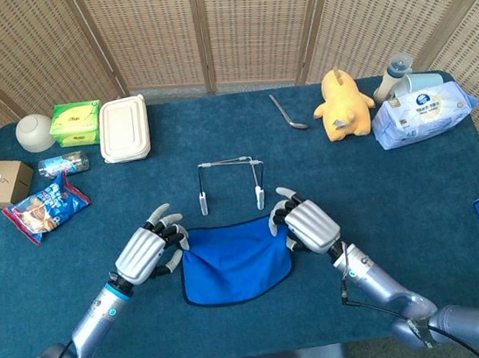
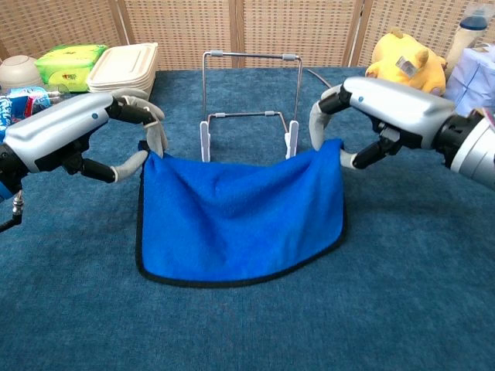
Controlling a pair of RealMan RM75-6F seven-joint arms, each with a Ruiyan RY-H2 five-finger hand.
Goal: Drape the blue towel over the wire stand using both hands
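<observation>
The blue towel (image 1: 233,264) (image 2: 236,212) with a dark hem has only its top edge lifted off the table, stretched between both hands just in front of the wire stand (image 1: 229,180) (image 2: 249,100). My left hand (image 1: 147,248) (image 2: 73,135) pinches its left top corner. My right hand (image 1: 307,223) (image 2: 387,104) pinches the right top corner, close to the stand's right foot. The towel's top edge sags in the middle, below the stand's top bar. The stand is upright and bare.
At back left stand a white lidded box (image 1: 123,128), a green pack (image 1: 75,121), a bowl (image 1: 34,131), a snack bag (image 1: 46,207) and a carton (image 1: 1,182). A spoon (image 1: 286,113), yellow plush (image 1: 343,104) and wipes pack (image 1: 423,112) lie back right.
</observation>
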